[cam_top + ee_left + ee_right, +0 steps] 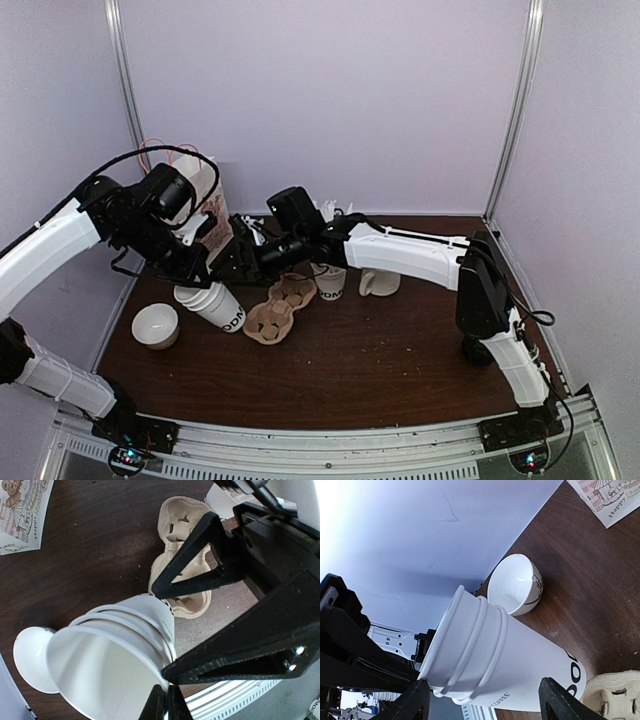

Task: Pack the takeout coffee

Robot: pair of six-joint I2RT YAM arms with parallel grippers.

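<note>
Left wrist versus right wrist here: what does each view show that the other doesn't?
Only the left wrist: the stack of cups seen down its empty inside, and nearly the whole cardboard carrier. Only the right wrist: legible lettering on the stack's side, and a pale wall. Both: the stack, the white bowl, the right gripper open around the stack.

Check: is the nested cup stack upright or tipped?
Tipped. The cup stack leans steeply, open rims raised, lettered base down toward the table.

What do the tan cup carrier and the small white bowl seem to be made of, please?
The tan cup carrier looks like moulded paper pulp: matte, rough, soft-edged. The small white bowl is probably glazed ceramic: smooth, with a light sheen.
</note>
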